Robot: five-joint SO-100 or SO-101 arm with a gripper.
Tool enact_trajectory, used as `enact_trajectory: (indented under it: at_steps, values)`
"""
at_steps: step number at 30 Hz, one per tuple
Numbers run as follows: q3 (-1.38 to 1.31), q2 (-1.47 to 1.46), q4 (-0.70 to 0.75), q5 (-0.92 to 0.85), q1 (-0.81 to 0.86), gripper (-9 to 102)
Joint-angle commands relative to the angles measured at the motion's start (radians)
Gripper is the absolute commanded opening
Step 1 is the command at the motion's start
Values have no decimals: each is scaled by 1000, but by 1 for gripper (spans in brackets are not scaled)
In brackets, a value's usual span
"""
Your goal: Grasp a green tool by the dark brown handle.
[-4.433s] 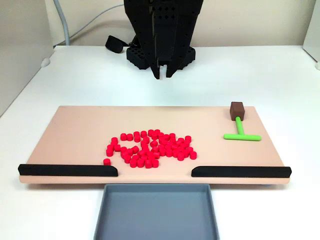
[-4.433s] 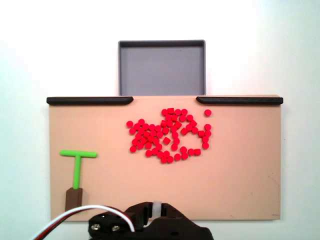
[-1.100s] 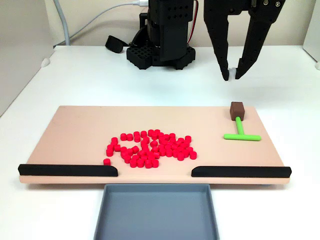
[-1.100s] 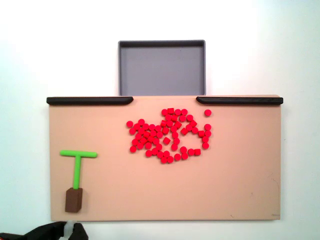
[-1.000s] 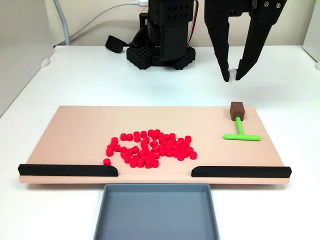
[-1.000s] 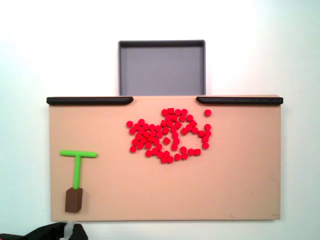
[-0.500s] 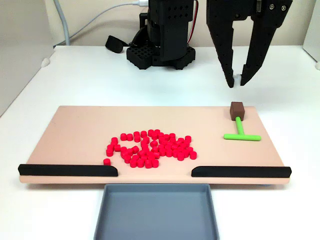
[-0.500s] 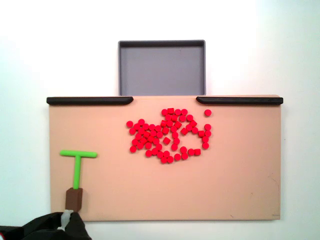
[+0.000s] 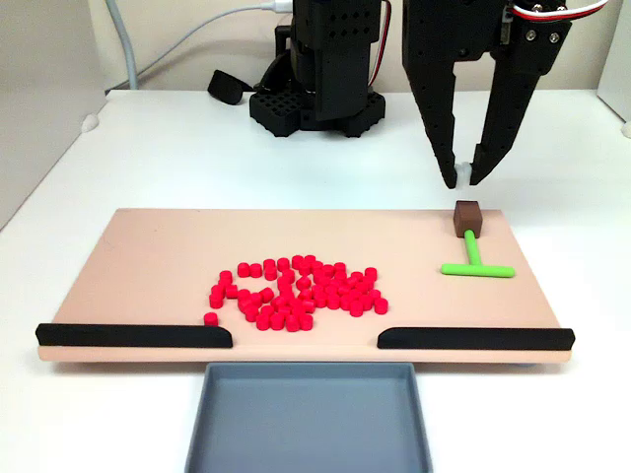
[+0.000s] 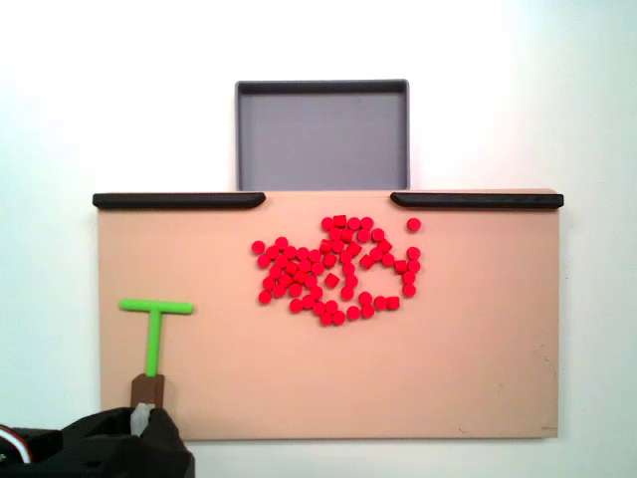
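1. Fingers (image 9: 463,181) hang closed, empty, just above the handle (image 9: 465,215).
2. Tool (image 9: 475,258) lies flat at the board's (image 9: 158,256) far right corner in this fixed view.
3. It looks light and rigid; squeeze the blocky handle's flat sides.

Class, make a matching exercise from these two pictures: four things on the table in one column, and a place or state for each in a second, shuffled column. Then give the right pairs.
Things:
1. green tool
2. red cylinders
3. grey tray
4. end effector

Places or states:
A. heaped near the middle of the tan board
B. closed, just above the dark brown handle
C. lying flat at the board's right end in the front fixed view
D. on the white table, against the board's edge between the two black strips

Pairs: 1-C, 2-A, 3-D, 4-B
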Motion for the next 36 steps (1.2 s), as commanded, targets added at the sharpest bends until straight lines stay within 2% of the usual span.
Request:
enact_trajectory:
  at_steps: [1, 21, 36]
  values:
    - [-5, 3, -3, 20, 5, 5]
    - [-20, -9, -3, 58, -11, 17]
    - [-12, -31, -3, -9, 20, 18]
